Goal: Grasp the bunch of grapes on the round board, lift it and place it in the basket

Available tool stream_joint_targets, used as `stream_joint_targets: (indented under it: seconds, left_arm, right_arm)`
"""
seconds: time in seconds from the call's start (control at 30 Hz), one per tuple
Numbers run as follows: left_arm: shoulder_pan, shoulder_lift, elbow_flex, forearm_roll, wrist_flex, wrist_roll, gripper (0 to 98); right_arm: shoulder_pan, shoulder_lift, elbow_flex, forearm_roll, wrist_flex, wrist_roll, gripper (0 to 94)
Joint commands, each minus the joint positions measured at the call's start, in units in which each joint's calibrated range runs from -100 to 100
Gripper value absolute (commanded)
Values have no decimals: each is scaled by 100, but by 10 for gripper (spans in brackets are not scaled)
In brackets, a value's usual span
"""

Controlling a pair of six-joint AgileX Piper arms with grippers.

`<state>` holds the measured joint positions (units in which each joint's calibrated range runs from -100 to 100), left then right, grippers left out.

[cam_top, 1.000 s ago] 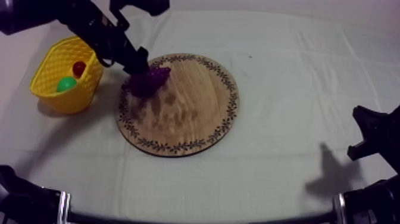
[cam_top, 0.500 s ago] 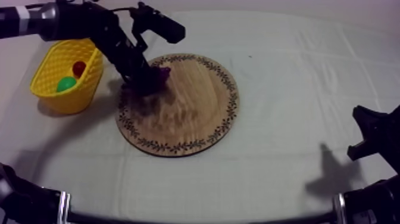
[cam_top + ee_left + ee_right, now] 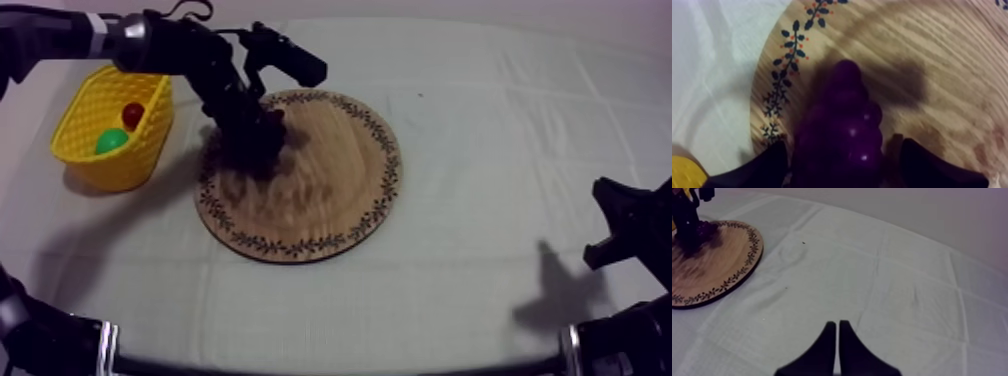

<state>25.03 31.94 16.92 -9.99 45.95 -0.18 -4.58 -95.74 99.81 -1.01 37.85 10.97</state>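
Observation:
The purple bunch of grapes (image 3: 844, 130) lies on the round wooden board (image 3: 952, 65) near its patterned rim. My left gripper (image 3: 842, 144) is open and straddles the bunch, one black finger on each side. From above, the left gripper (image 3: 250, 140) covers most of the grapes (image 3: 272, 120) at the upper left part of the board (image 3: 330, 190). The yellow basket (image 3: 85, 110) stands just left of the board. My right gripper (image 3: 837, 325) is shut on nothing over bare cloth, and it rests low at the table's right side (image 3: 625, 225).
A small red fruit (image 3: 132, 113) and a green fruit (image 3: 110, 141) lie in the basket. A corner of the basket (image 3: 684, 172) is beside my left finger. Open cloth stretches right of the board (image 3: 717, 263).
My left arm has swung further over the board, and its gripper has come down over the grapes. The grapes stay on the board. The right arm has not moved.

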Motion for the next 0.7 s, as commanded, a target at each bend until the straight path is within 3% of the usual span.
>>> stream_joint_targets:
  seconds: [0.0, 0.13, 0.2, 0.47, 0.67]
  left_arm:
    - [4, 64, -73, -64, -6, 90, 752]
    - [10, 131, -180, -176, -9, 199, 538]
    - [9, 121, -206, -222, 7, 271, 479]
    - [14, -421, 69, -254, 593, 453, 427]
    - [-56, -1494, 727, -109, 1202, 696, 361]
  right_arm:
    - [-2, -1, -3, 1, -3, 0, 4]
    - [-2, -1, -3, 1, -3, 0, 4]
    - [-2, -1, -3, 1, -3, 0, 4]
    - [-2, -1, -3, 1, -3, 0, 4]
    - [-2, -1, -3, 1, -3, -1, 4]
